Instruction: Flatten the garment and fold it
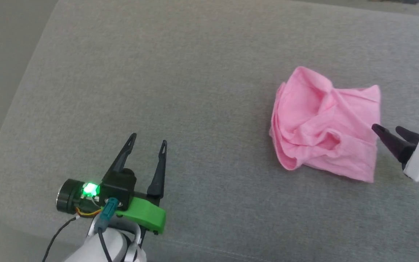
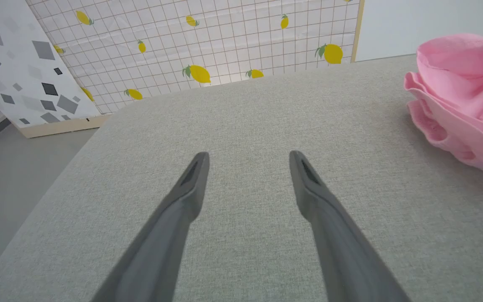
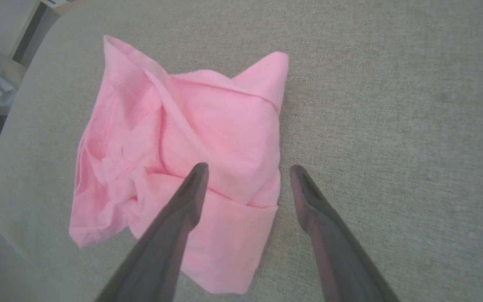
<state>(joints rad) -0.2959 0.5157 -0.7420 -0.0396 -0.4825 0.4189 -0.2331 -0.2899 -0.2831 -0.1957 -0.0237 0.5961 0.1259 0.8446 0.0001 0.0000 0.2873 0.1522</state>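
Item: garment [image 1: 326, 127], pink, crumpled heap on grey cushion [image 1: 195, 65], right of centre in head view.
Condition: bunched, layers overlapping, corners turned in; neither flattened nor folded.
Left gripper [image 1: 148, 138]: fingers spread, empty, over bare cushion, well apart from garment.
Right gripper [image 1: 387, 128]: fingers spread, empty, tips at garment's edge; one finger over fabric in right wrist view, contact cannot be told.
Progress: judged at start; flattening and folding both remain.
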